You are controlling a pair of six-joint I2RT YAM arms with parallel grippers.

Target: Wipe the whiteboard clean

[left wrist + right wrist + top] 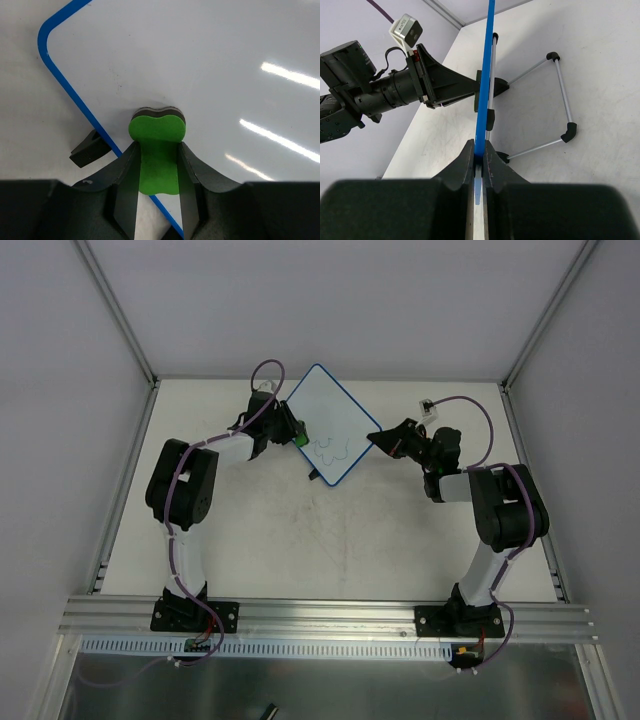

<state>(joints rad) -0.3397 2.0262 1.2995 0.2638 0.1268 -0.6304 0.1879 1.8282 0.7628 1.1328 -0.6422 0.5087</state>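
The whiteboard (330,418), white with a thin blue rim, stands tilted at the back middle of the table, with a dark scribble (332,449) on its lower part. My left gripper (290,430) is shut on a green eraser block (157,150), whose dark pad presses the board face (200,65) near its blue rim. My right gripper (380,442) is shut on the board's right edge, seen edge-on as a blue strip (485,85) between the fingers (465,160).
A metal wire stand (555,100) with black feet props the board from behind. One black foot (89,149) shows beside the rim in the left wrist view. Grey walls close the table on three sides.
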